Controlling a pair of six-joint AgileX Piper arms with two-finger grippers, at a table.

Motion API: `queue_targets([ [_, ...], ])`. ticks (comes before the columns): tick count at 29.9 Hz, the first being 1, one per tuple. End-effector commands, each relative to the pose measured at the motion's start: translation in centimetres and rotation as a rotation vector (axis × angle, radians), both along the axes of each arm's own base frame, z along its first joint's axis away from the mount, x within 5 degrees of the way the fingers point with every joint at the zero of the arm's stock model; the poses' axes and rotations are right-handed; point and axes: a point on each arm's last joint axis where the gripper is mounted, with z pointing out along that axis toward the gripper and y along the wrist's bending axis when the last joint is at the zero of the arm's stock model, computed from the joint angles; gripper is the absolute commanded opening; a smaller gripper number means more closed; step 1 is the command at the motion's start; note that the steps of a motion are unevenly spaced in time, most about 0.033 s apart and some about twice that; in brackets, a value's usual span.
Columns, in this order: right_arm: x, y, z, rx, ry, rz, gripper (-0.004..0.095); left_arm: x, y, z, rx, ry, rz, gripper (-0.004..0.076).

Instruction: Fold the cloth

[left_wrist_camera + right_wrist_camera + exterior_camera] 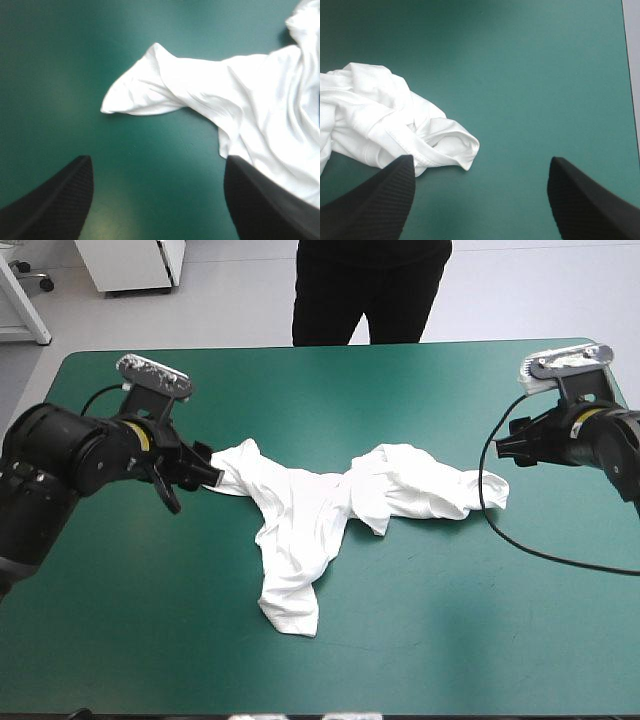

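Left hand (205,472) held wide, well above a sleeve of the crumpled white short-sleeved T-shirt (300,520) strewn across the teal-green table (450,640). Right hand (505,448) wide, beside the bunched end. Risk: several layers could be pinched together there, and the twist dragged rather than spread.

Teal-green tbl cover (450,640), rounded far corners

One T-shirt (300,515), one table (450,640), two pincers: left pincer (157,160), right pincer (481,158).
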Motion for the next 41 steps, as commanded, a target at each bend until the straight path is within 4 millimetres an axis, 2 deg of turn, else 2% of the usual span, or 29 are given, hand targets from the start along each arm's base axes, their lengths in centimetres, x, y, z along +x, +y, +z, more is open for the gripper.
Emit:
queue_targets([
  [1,-2.5,-0.4,1.8,0.028,-0.102,0.009,0.0692,-2.8,-0.2,-0.7,-0.026,0.050,-0.045,0.0532],
  [8,-5.2,-0.9,0.3,0.030,-0.039,0.013,0.0692,-4.6,-2.6,-6.7,0.029,0.226,-0.112,0.0532],
  [15,-5.3,-1.0,-0.5,0.021,-0.007,0.010,0.0668,-6.1,-6.1,-13.2,0.028,0.375,-0.209,0.0532],
  [26,-5.3,-1.0,-0.5,0.012,-0.007,0.012,0.0648,-4.0,-9.2,-18.2,0.047,0.406,-0.220,0.0531],
  [33,-5.4,-1.2,-0.6,-0.006,0.002,0.004,0.0648,-3.3,-10.6,-21.8,0.097,0.523,-0.233,0.0518],
  [35,-5.4,-1.2,-0.6,-0.006,0.004,0.004,0.0648,-3.3,-10.9,-22.4,0.093,0.541,-0.243,0.0487],
  [37,-5.3,-1.1,-1.1,-0.008,0.018,0.005,0.0648,-3.1,-11.2,-22.8,0.081,0.540,-0.256,0.0421],
  [41,-4.8,-1.0,-3.3,-0.019,0.075,0.004,0.0648,-3.3,-11.4,-23.3,0.069,0.569,-0.263,0.0202],
])
